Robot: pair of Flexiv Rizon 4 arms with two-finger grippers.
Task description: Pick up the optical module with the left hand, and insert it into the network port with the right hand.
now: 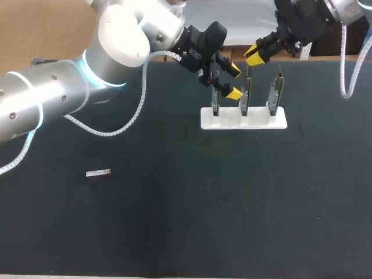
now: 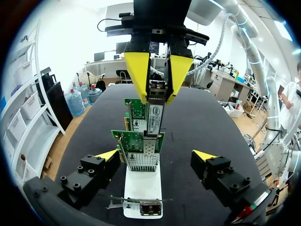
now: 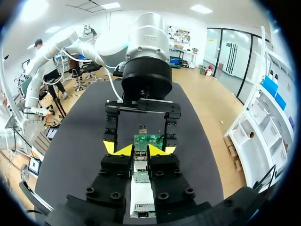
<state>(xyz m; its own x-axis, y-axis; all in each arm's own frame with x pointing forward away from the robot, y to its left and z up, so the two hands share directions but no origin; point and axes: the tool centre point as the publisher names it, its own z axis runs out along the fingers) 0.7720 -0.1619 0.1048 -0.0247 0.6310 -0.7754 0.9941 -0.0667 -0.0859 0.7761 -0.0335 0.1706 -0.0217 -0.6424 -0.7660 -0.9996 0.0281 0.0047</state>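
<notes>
Two robot arms meet over a white stand [image 1: 244,120] of three upright network cards at the far side of the dark table [image 1: 174,226]. The right gripper [image 1: 254,56] comes down from above, its yellow fingers [image 2: 139,70] pinched close together on the optical module [image 2: 155,110]. The module hangs end-down against what appears to be the middle card [image 1: 246,96]. The left gripper [image 1: 233,82] hovers at the left end of the stand with its fingers spread wide and nothing in them, the nearest card standing between them untouched.

The pick-up and the pass to the right arm look done, since the module sits in the right fingers and the left ones are bare. The insertion itself appears to be under way. Whether the module's tip has already entered the network port cannot be told from these views, and it does not look fully seated. What seems left is the final push home, the release and both arms drawing clear.

A small silver piece [image 1: 98,173], possibly a spare module, lies well apart on the near left of the table.
</notes>
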